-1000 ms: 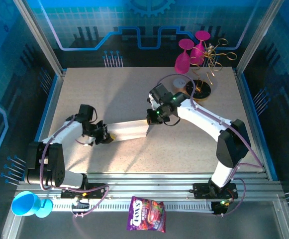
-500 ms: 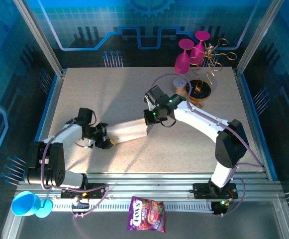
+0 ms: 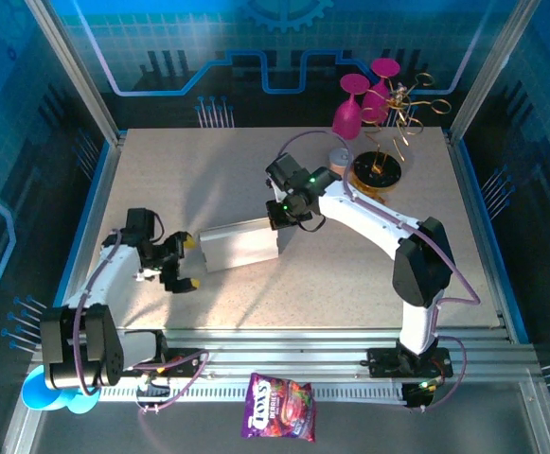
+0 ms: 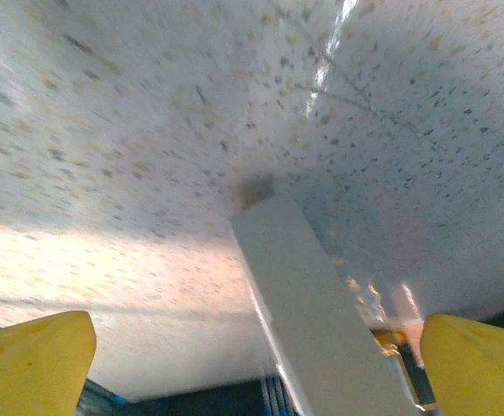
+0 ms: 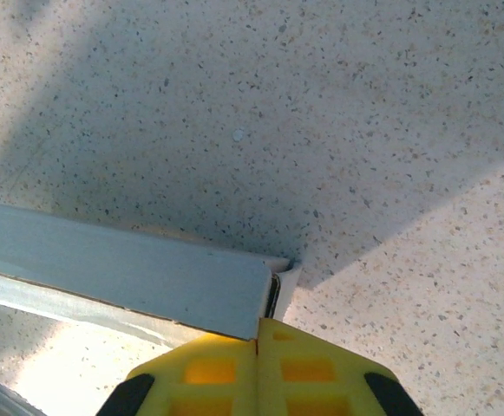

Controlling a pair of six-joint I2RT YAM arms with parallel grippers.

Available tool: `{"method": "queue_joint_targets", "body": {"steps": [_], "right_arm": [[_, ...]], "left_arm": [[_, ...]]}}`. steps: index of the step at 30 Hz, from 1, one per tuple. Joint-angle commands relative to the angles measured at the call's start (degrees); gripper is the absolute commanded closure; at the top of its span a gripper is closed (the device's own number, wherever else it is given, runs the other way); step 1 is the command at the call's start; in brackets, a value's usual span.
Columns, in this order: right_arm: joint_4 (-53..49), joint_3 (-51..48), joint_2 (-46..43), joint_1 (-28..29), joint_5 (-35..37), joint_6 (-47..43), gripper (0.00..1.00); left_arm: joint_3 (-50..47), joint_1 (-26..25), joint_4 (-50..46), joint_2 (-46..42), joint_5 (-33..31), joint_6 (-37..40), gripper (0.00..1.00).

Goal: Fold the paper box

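The paper box [image 3: 239,244] is a light-grey cardboard sleeve lying across the middle of the table. My right gripper [image 3: 280,216] is shut at its right end. In the right wrist view the yellow fingertips [image 5: 225,373] are pressed together on the corner of the paper box [image 5: 130,277], beside a small white end flap [image 5: 288,282]. My left gripper [image 3: 184,263] is wide open just off the box's left end. The left wrist view has the paper box [image 4: 321,321] running between the two yellow pads [image 4: 35,364], touching neither.
Two pink goblets [image 3: 362,99] and a gold wire stand [image 3: 381,170] occupy the back right corner. A purple candy bag [image 3: 279,407] lies on the front rail. A blue cup [image 3: 52,390] sits at the front left, off the table.
My left gripper opened, let go of the box's left end and drew back to the left. The right gripper shifted slightly left and away, and the box went with it.
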Motion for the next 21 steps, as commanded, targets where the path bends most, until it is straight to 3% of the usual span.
{"method": "queue_joint_targets", "body": {"steps": [1,5,6,8,10,14,16,21], "right_arm": [[-3.34,2.11,1.56,0.67,0.25,-0.99,1.0],[-3.6,2.46,1.61,0.67,-0.34,-1.16,1.0],[-3.77,2.54,1.55,0.71,-0.33,-1.19,1.0],[-3.84,2.48,1.39,0.71,-0.35,-1.17,1.0],[-3.95,2.6,1.38,0.75,-0.3,-1.34,1.0],[-4.17,2.95,1.69,0.73,-0.72,-1.6,1.0],[-4.17,3.02,1.74,0.67,-0.82,-1.65,1.0],[-4.41,3.07,1.72,0.58,-0.99,-1.72,1.0]], "left_arm": [[7.33,0.76,-15.52,-3.02,-11.83,13.51,0.07],[14.51,0.69,-20.67,-5.75,-21.88,28.17,0.24],[15.62,0.62,-18.66,-6.59,-21.55,34.68,0.32],[17.3,-0.17,-13.52,-7.99,-17.1,46.39,0.61],[18.82,-2.78,-10.51,-8.4,-12.3,56.94,0.72],[23.19,-8.29,-15.13,-4.88,-15.98,67.82,0.71],[23.74,-9.36,-14.77,-3.56,-14.7,71.76,0.66],[25.33,-11.04,-15.18,-0.78,-14.85,78.03,0.64]]}}
